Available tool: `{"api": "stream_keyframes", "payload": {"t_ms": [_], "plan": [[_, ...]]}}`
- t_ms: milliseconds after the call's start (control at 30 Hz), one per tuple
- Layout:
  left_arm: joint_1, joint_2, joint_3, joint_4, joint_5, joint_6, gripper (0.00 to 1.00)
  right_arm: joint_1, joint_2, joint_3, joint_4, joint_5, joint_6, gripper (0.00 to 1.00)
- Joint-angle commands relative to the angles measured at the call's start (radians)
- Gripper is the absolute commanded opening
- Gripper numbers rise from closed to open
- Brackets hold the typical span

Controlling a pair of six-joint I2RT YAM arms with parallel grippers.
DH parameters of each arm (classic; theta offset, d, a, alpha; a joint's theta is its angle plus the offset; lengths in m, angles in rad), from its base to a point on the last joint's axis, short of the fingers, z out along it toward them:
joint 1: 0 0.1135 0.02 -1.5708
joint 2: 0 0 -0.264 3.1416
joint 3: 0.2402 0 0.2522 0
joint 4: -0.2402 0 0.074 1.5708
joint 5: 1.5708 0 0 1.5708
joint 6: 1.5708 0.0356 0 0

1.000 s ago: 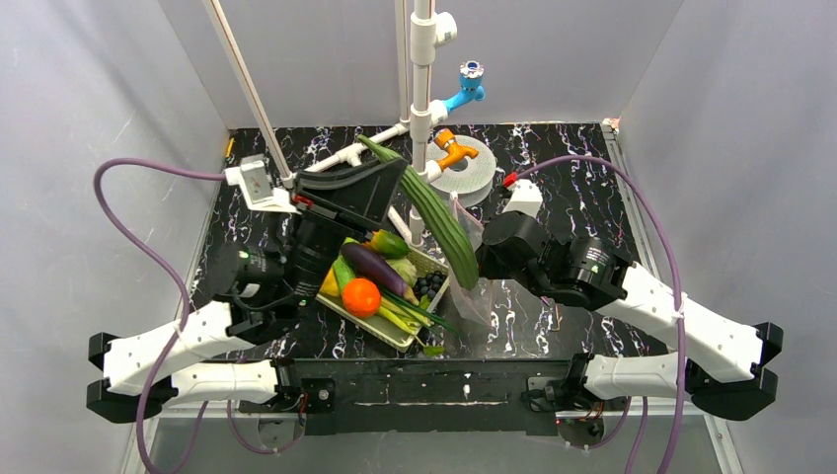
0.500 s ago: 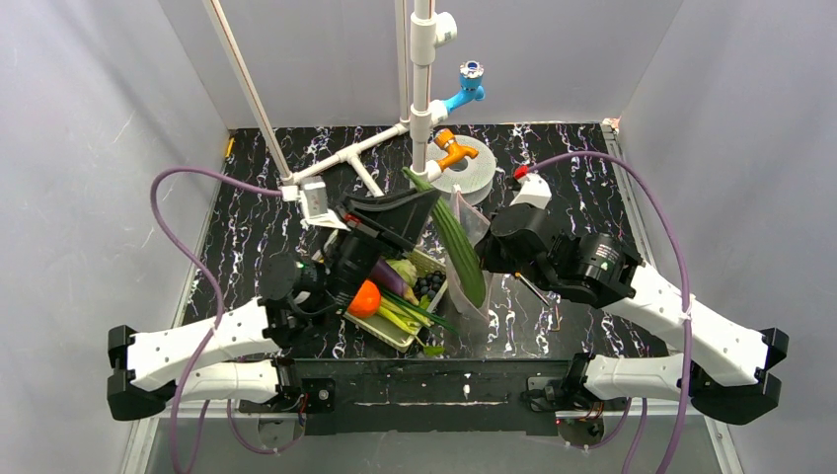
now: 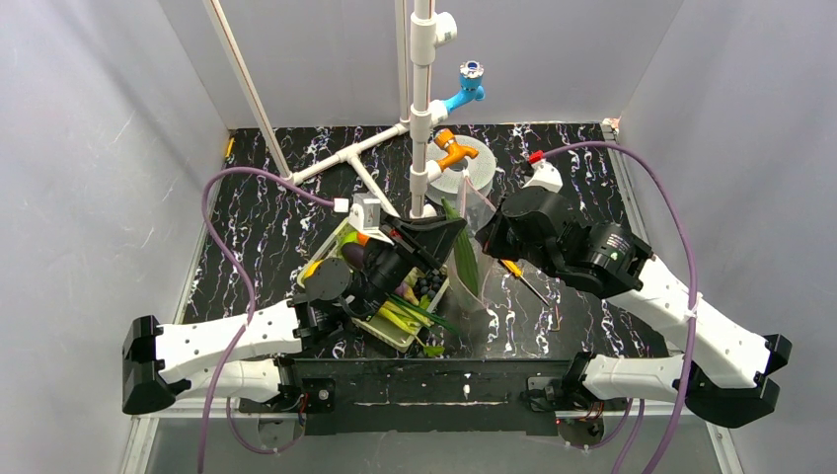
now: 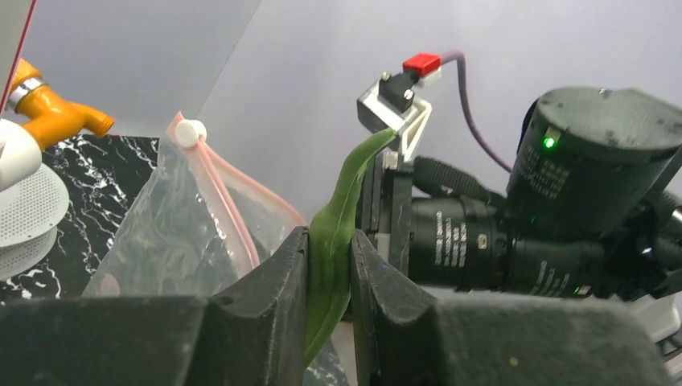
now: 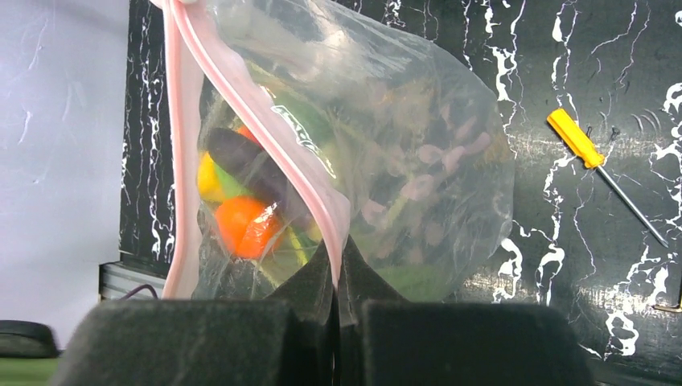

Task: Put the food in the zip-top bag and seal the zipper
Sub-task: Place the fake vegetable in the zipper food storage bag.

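Black marbled tabletop (image 3: pixel 582 197) lay beneath. Left gripper (image 4: pixel 328 245) was clamped tight on the green cucumber (image 4: pixel 344 189) partly inside the zip-top bag (image 5: pixel 434 145), whose zipper (image 5: pixel 241 104) the right gripper (image 5: pixel 336 269) pinched. Snagging the rim could pull the strip free, I reckoned. Only the right wrist view showed that pinch; overhead hid it.
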Motion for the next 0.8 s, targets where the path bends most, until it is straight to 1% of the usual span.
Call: {"api": "stream_keyframes", "payload": {"t_ms": [0, 167, 300, 433, 600, 700, 733, 767], "plan": [[-0.008, -0.024, -0.047, 0.087, -0.029, 0.003, 0.00, -0.035, -0.014, 0.021, 0.024, -0.043, 0.015, 0.01], [-0.007, -0.023, -0.072, 0.044, -0.050, -0.006, 0.00, -0.047, -0.026, -0.004, 0.042, -0.082, 0.007, 0.01], [-0.008, -0.018, -0.030, -0.095, -0.051, -0.030, 0.00, -0.050, -0.027, -0.032, 0.082, -0.134, -0.019, 0.01], [-0.007, -0.009, -0.011, -0.200, -0.069, -0.071, 0.00, -0.051, -0.032, -0.036, 0.088, -0.147, -0.045, 0.01], [-0.007, 0.000, -0.002, -0.285, -0.083, -0.106, 0.00, -0.051, -0.050, -0.059, 0.097, -0.157, -0.056, 0.01], [-0.008, 0.009, 0.019, -0.330, -0.068, -0.112, 0.00, -0.051, -0.053, -0.076, 0.109, -0.171, -0.064, 0.01], [-0.008, 0.010, 0.031, -0.357, -0.061, -0.113, 0.03, -0.051, -0.051, -0.076, 0.106, -0.169, -0.066, 0.01], [-0.008, 0.009, 0.044, -0.380, -0.053, -0.113, 0.09, -0.051, -0.050, -0.078, 0.102, -0.166, -0.070, 0.01]]}}
